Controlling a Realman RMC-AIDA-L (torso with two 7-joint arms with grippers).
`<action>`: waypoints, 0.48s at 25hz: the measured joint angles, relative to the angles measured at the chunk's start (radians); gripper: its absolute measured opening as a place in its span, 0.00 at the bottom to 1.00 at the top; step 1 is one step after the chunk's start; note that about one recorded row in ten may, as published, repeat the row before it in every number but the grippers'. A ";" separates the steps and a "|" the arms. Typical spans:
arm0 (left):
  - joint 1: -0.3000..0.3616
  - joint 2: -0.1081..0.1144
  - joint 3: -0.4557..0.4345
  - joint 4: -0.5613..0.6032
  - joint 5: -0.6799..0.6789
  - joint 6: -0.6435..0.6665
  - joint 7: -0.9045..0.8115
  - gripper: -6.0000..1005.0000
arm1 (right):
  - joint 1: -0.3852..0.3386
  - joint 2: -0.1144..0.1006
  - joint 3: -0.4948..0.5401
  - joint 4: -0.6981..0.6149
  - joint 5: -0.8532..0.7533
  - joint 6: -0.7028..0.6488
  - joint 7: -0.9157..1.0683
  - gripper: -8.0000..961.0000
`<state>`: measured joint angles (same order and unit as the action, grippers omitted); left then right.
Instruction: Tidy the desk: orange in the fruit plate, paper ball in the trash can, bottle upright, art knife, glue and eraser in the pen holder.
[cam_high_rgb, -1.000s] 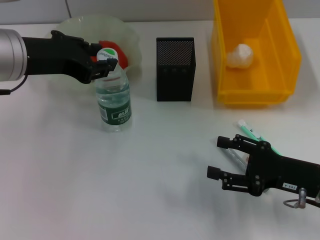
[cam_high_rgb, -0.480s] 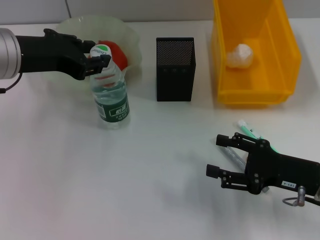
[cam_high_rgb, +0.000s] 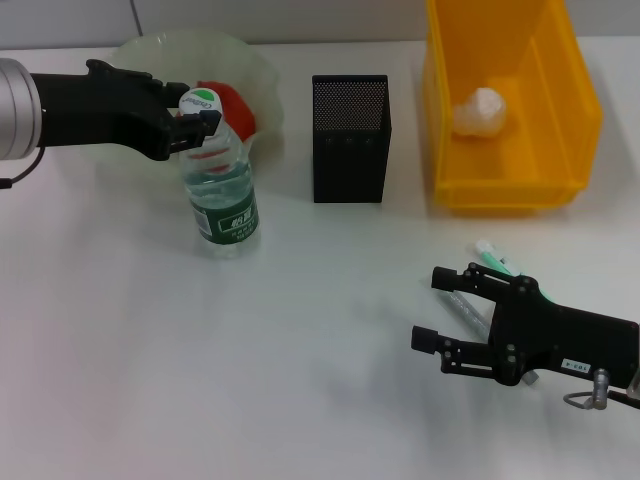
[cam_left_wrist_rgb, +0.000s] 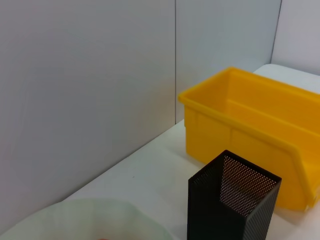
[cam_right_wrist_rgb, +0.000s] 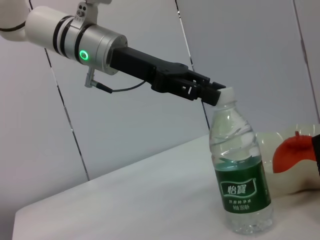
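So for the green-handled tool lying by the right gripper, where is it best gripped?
Probably across its slim shaft, from straight above: the art knife lies flat on the desk, partly hidden under the open right gripper, so only a top-down pinch fits.

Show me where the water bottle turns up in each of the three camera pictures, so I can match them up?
Head view: the bottle stands upright at upper left, before the fruit plate, the left gripper at its cap.
Left wrist view: not in the picture.
Right wrist view: the bottle stands at right, the left gripper at its cap.
Shared landmark: the fruit plate, pale green, beside the bottle in both.
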<state>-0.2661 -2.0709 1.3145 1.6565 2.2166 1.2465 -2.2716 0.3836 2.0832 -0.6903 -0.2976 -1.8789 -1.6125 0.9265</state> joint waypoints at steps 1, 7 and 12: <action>0.001 0.000 0.000 0.000 -0.004 -0.001 0.000 0.46 | 0.000 0.000 0.000 0.000 0.000 0.001 0.000 0.87; 0.020 0.000 -0.021 0.008 -0.095 -0.015 0.035 0.49 | 0.001 0.000 0.000 0.000 0.000 0.003 0.000 0.87; 0.026 0.001 -0.035 0.002 -0.136 -0.019 0.064 0.55 | 0.001 0.000 0.000 0.000 -0.001 0.005 0.000 0.87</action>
<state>-0.2402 -2.0698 1.2793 1.6583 2.0808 1.2278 -2.2076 0.3848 2.0832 -0.6903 -0.2976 -1.8804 -1.6074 0.9265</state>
